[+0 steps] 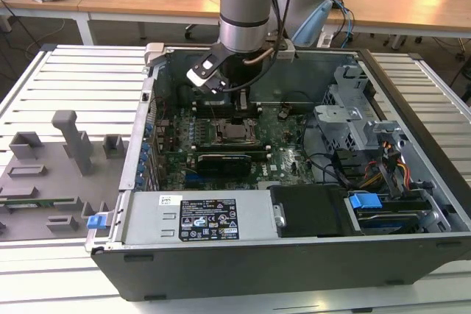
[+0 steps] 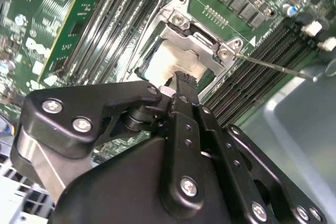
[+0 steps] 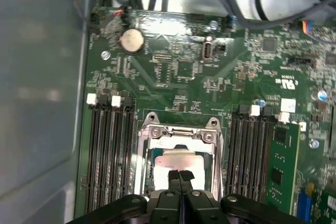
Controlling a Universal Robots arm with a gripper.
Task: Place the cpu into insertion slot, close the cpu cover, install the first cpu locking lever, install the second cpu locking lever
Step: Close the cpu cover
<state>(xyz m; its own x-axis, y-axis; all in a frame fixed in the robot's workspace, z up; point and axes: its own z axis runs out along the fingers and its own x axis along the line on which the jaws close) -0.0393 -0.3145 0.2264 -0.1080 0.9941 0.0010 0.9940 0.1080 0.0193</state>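
Note:
The insertion slot (image 1: 234, 134) sits mid-motherboard inside the open computer case. In both wrist views the cpu (image 3: 173, 160) (image 2: 168, 61) lies in the slot, its silvery top showing through the window of the cpu cover (image 3: 178, 134) (image 2: 197, 40). The cover appears to lie down over the chip. A thin metal locking lever (image 2: 273, 65) sticks out sideways from one corner of the socket. My gripper (image 3: 179, 174) (image 2: 178, 82) (image 1: 235, 102) hangs right over the cpu, fingers shut tip to tip with nothing visible between them. Whether the tips touch the chip I cannot tell.
Long black memory slots (image 3: 107, 150) (image 3: 252, 150) flank the socket on both sides. A green card (image 3: 281, 166) stands beside one bank. The case wall (image 3: 37, 87) is close by. Cables (image 1: 346, 170) and a drive cage (image 1: 353, 108) fill the exterior view's right. A grey fixture tray (image 1: 51, 174) lies outside the case.

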